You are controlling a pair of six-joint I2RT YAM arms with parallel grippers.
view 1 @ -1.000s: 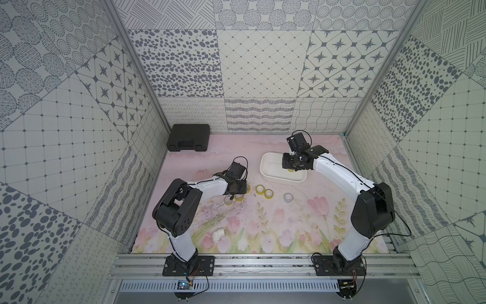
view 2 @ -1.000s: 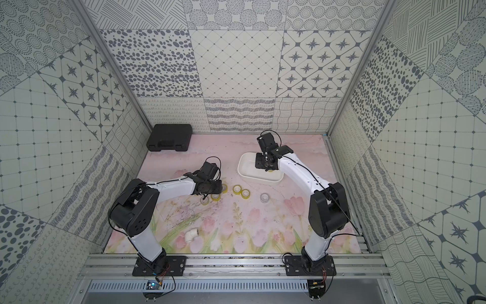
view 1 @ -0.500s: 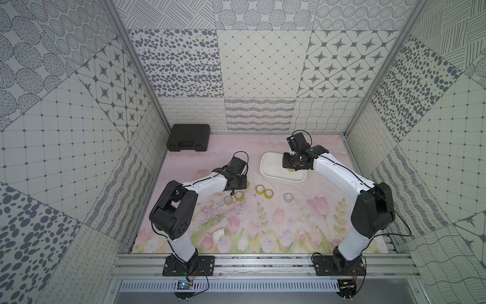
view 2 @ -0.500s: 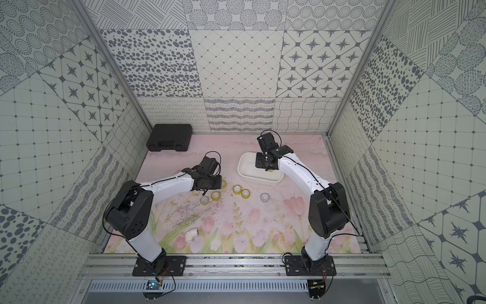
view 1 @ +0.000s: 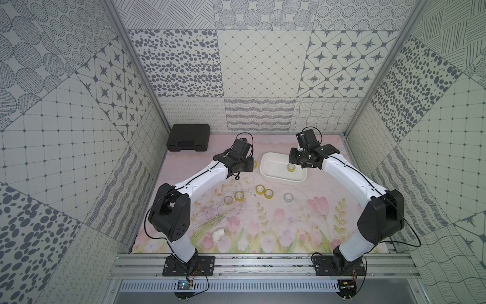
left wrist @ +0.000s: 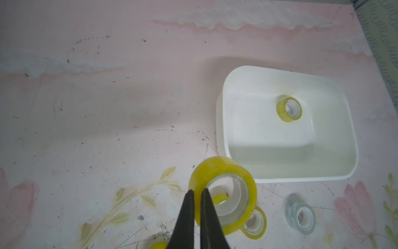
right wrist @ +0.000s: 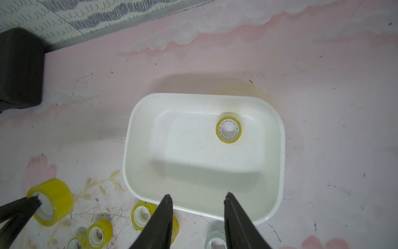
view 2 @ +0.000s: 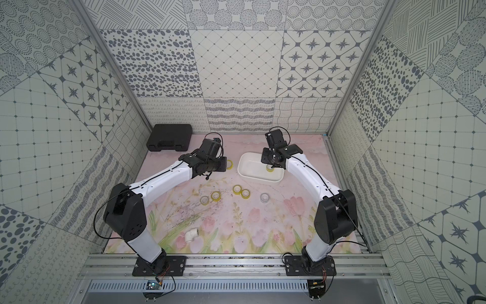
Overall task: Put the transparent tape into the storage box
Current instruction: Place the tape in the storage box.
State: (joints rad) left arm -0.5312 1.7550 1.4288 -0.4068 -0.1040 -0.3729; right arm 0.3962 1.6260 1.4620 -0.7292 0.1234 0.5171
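Left pincer (left wrist: 197, 190) pinches tape (left wrist: 221, 170) — beside box rim (left wrist: 225, 129).

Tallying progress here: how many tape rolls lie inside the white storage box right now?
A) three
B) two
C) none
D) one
D: a single yellowish roll lies in the storage box; the held roll in the left tool hangs outside it.

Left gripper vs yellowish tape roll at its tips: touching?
Touching. Left wrist view: left gripper clamps the yellowish clear tape roll by its wall, no gap.
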